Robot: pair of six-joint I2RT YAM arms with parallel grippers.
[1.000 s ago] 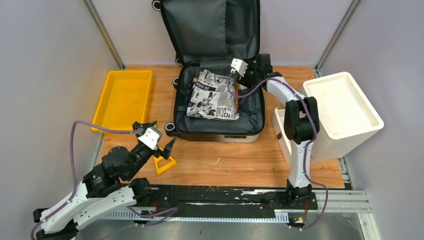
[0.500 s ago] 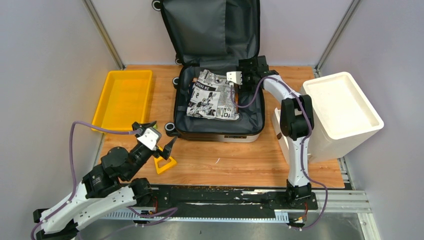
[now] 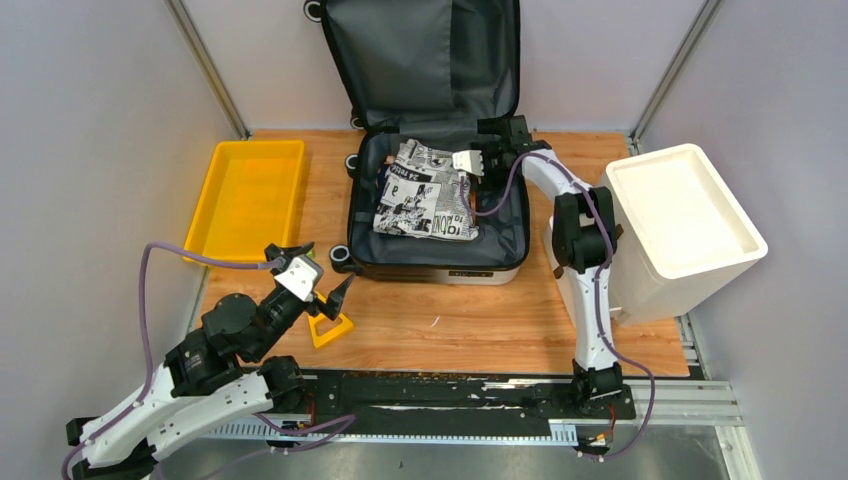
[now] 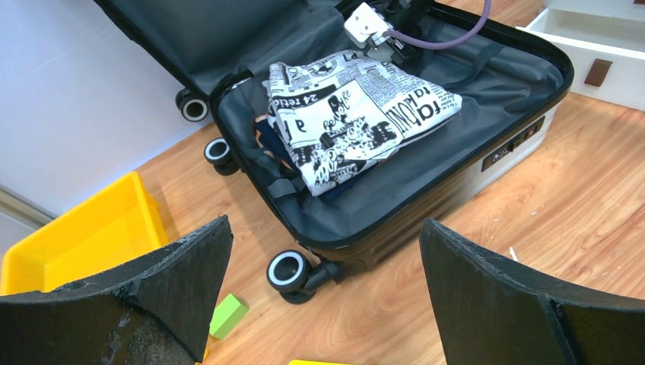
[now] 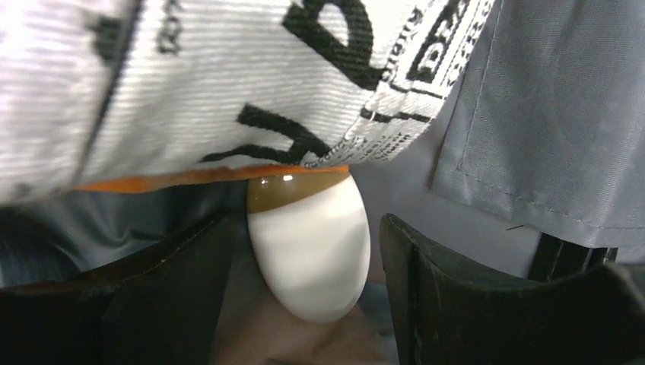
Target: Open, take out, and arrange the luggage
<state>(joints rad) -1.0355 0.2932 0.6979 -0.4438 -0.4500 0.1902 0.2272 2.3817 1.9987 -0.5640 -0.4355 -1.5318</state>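
Pick from open luggage (image 3: pixel 500 228): right gripper (image 5: pixel 304 304) at a white rounded item (image 5: pixel 308 228).
Jaws straddle it under the newsprint cloth (image 3: pixel 420 195); can't tell if pads (image 5: pixel 433 296) touch. Centre it, seat deeper, avoid pinching fabric. Left gripper (image 4: pixel 323 304) wide open, holding nothing. Luggage sits mid-table (image 3: pixel 450 320), lid (image 3: pixel 420 60) stood up at the back.
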